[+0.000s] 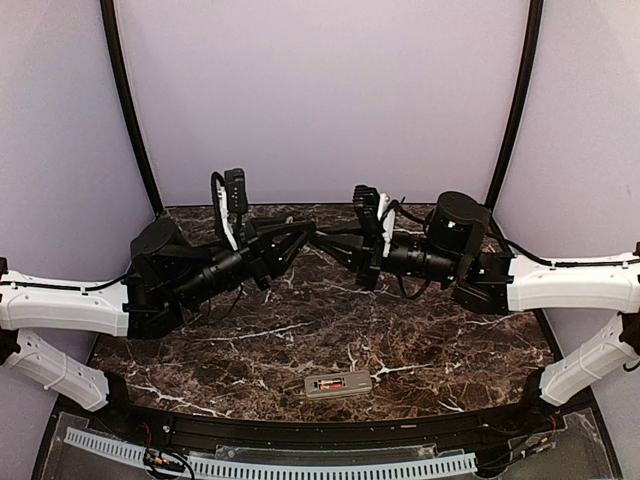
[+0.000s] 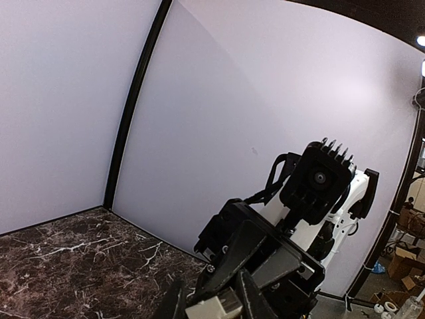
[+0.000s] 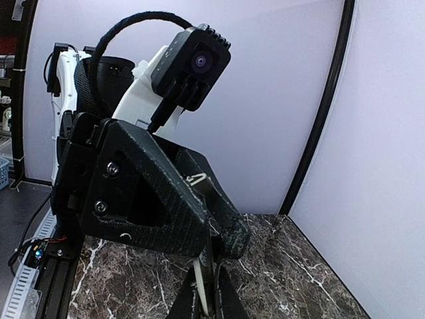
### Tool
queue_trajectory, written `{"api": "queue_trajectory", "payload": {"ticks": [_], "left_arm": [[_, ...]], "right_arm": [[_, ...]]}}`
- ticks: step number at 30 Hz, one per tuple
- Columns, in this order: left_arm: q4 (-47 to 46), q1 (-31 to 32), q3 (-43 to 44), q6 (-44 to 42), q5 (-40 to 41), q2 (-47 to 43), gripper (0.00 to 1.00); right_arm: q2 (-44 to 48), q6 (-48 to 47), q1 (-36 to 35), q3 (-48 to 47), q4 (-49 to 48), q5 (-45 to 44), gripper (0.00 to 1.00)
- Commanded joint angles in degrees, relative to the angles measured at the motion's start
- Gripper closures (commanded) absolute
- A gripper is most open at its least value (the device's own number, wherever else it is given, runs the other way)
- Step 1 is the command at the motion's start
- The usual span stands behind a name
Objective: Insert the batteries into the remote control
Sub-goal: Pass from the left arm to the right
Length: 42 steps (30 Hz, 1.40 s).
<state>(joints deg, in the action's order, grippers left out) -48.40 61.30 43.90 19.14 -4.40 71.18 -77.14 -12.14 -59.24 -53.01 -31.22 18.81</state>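
Remote [image 1: 338,384] lies back-up on table [image 1: 250,340], near front edge, centre. Compartment open, red battery [image 1: 326,383] visible inside; second battery too small to tell. Both grippers well apart from remote, raised tip to tip over table's far half. Left gripper [image 2: 211,304] clenched on small pale piece [image 2: 214,308], probably cover. Right gripper [image 3: 202,302] pinched on same pale piece from opposite side. Step, as judged: mid-air handover. Next calls for one gripper letting go, other lowering pale piece to compartment, squarely aligned.
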Motion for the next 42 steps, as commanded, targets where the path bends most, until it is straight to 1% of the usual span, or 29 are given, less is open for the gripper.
{"api": "queue_trajectory", "payload": {"ticks": [1,6,9,14,19,23,25,32,33,34,35,36,37,38,39,40,41,42], "left_arm": [[-0.86,0.14,1.14,-0.59,-1.24,0.10,1.00],[0.15,0.14,0.84,-0.68,-0.21,-0.07,1.00],[0.32,0.14,0.84,-0.68,-0.14,0.05,1.00],[0.99,0.14,1.23,-0.84,-0.49,0.07,1.00],[1.23,0.14,0.79,-0.45,-0.35,-0.28,1.00],[1.55,0.14,0.75,-0.24,-0.35,-0.34,1.00],[1.61,0.14,0.75,-0.35,-0.24,-0.34,1.00],[3.07,-0.02,0.79,-0.81,0.33,-0.71,1.00],[3.41,-0.07,0.86,-0.97,0.53,-0.83,0.95],[4.31,-0.16,0.97,-1.50,0.62,-1.12,0.74],[4.73,-0.23,0.95,-1.92,0.76,-1.39,0.61],[5.54,-0.35,0.89,-3.63,0.82,-2.01,0.37],[6.23,-0.37,0.86,-4.92,1.25,-2.45,0.27],[8.02,-0.38,0.78,-8.11,1.46,-3.66,0.12],[9.18,-0.39,0.73,-10.42,1.80,-5.28,0.08],[12.23,-0.39,0.79,-15.42,2.30,-6.10,0.03],[13.97,-0.39,0.98,-18.24,2.61,-7.95,0.02],[18.00,-0.39,1.08,-23.44,3.32,-8.94,0.01]], "right_arm": [[-0.17,0.28,-0.51,-1.56,-0.38,0.12,0.93],[0.57,-0.36,-0.69,-1.48,-0.33,-0.37,0.86],[0.61,-0.77,-0.78,-1.64,-0.29,-0.33,0.85],[0.24,-1.18,-1.00,-2.16,0.08,0.55,0.89],[0.69,-1.84,-1.21,-2.03,-0.06,-0.46,0.88],[1.05,-2.16,-1.22,-2.26,0.55,0.24,0.97],[1.03,-2.26,-1.23,-2.45,1.41,1.24,1.00],[1.90,-2.35,-1.24,-2.46,4.03,2.84,1.00],[2.12,-2.11,-1.29,-2.71,5.02,2.94,1.00],[2.28,-1.90,-1.31,-2.98,6.27,3.19,1.00],[2.53,-1.47,-1.30,-3.41,7.67,3.43,1.00],[2.69,-0.79,-1.28,-3.94,9.70,3.63,1.00],[2.86,-0.10,-1.23,-4.62,12.09,3.87,1.00],[3.08,0.97,-1.17,-5.33,14.78,4.15,1.00],[3.30,1.95,-1.06,-6.12,18.13,4.44,1.00],[3.49,3.19,-0.76,-6.95,21.18,4.85,1.00],[3.56,4.88,-0.52,-7.72,24.52,5.27,1.00],[3.59,6.63,-0.06,-8.51,27.78,5.98,1.00]]}}
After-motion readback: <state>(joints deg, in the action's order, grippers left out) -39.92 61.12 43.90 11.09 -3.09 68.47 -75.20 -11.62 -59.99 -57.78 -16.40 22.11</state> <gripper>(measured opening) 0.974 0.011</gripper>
